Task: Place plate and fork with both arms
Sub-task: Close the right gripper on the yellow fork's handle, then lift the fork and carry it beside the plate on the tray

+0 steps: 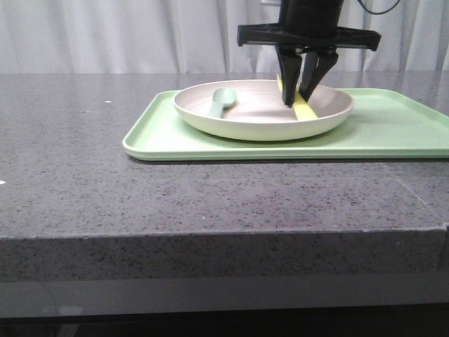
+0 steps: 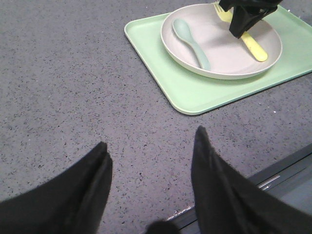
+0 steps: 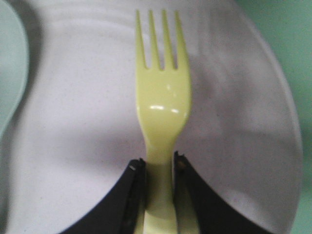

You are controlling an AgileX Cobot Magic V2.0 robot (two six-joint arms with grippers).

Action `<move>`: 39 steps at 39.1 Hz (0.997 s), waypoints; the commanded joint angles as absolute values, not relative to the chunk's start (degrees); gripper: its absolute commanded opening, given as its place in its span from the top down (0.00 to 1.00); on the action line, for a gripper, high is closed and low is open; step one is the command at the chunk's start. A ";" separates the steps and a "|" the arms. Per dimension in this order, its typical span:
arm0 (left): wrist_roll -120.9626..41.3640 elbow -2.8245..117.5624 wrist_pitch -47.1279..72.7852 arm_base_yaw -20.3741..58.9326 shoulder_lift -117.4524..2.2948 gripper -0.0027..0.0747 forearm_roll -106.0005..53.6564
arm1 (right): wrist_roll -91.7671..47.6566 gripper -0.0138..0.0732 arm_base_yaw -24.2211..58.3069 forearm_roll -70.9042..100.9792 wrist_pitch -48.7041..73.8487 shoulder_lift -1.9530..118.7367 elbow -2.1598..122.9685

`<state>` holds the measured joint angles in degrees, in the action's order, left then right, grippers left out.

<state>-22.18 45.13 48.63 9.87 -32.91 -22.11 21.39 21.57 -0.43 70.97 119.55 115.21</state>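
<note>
The off-white plate (image 1: 259, 130) lies on a light-green tray (image 1: 393, 126). The pale-yellow fork (image 1: 304, 109) lies in the plate's right half, with its tines pointing away. My right gripper (image 1: 298, 98) reaches straight down into the plate, and in the right wrist view its jaws (image 3: 158, 163) are closed on the handle of the fork (image 3: 163, 107) over the plate (image 3: 73, 122). My left gripper (image 2: 151, 141) is open and empty above bare table near the front edge, and is out of the front view. The left wrist view shows the plate (image 2: 219, 53), the fork (image 2: 253, 45) and the right gripper (image 2: 239, 31).
A grey-green spoon (image 1: 223, 100) lies in the plate's left half and also shows in the left wrist view (image 2: 190, 39). The tray (image 2: 195, 92) stands on a grey speckled stone table (image 1: 140, 203). White curtains hang behind.
</note>
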 commanded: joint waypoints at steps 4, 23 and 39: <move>-22.23 46.70 44.78 9.65 -33.09 0.49 -23.50 | 19.10 0.64 21.09 -1.19 76.58 112.36 116.84; -22.23 46.70 44.78 9.65 -33.09 0.49 -23.50 | 15.38 0.64 13.64 -1.45 76.58 102.00 116.84; -22.23 46.70 44.78 9.65 -33.09 0.49 -23.50 | 10.51 0.64 6.92 -0.87 76.63 100.61 110.87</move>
<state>-22.18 45.13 48.63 9.81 -32.91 -22.11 12.19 8.15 -0.53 71.85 103.70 112.06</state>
